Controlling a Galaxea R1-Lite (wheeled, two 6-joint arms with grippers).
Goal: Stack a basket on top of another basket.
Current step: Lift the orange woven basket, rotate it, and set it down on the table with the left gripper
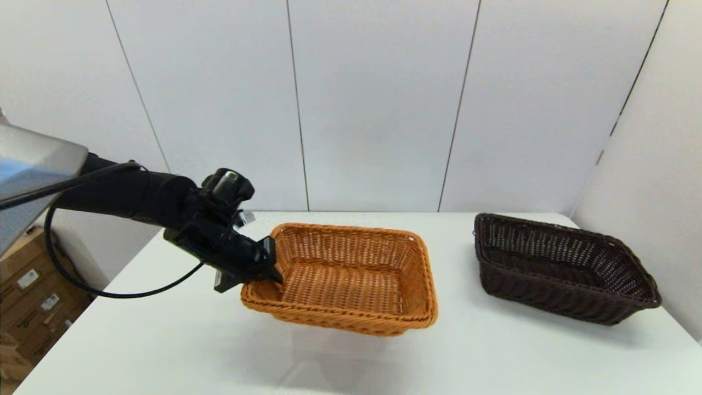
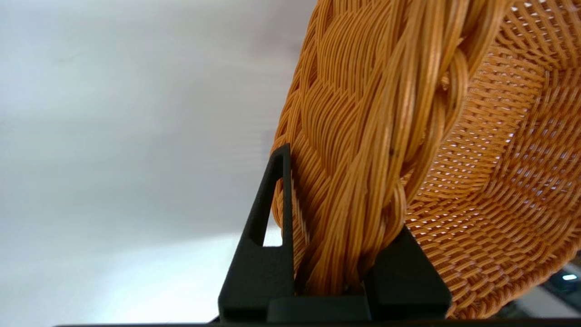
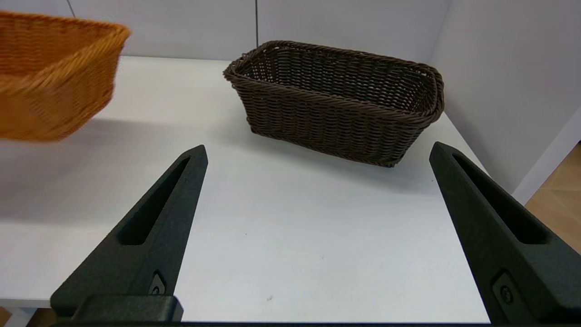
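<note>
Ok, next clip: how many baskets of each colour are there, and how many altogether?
Orange-tan basket: 1, lifted off the table, rim clamped in the left pincer.
Dark brown basket: 1, resting on the table.
Total: 2 baskets.

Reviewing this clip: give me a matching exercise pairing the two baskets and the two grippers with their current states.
Column one:
1. orange-tan basket
2. dark brown basket
3. left gripper
4. right gripper

Column two:
A. open, holding nothing, near the table's front edge
B. resting on the white table at the robot's right
C. clamped on a braided rim
D. lifted off the table, casting a shadow below

Pairs: 1-D, 2-B, 3-C, 4-A
</note>
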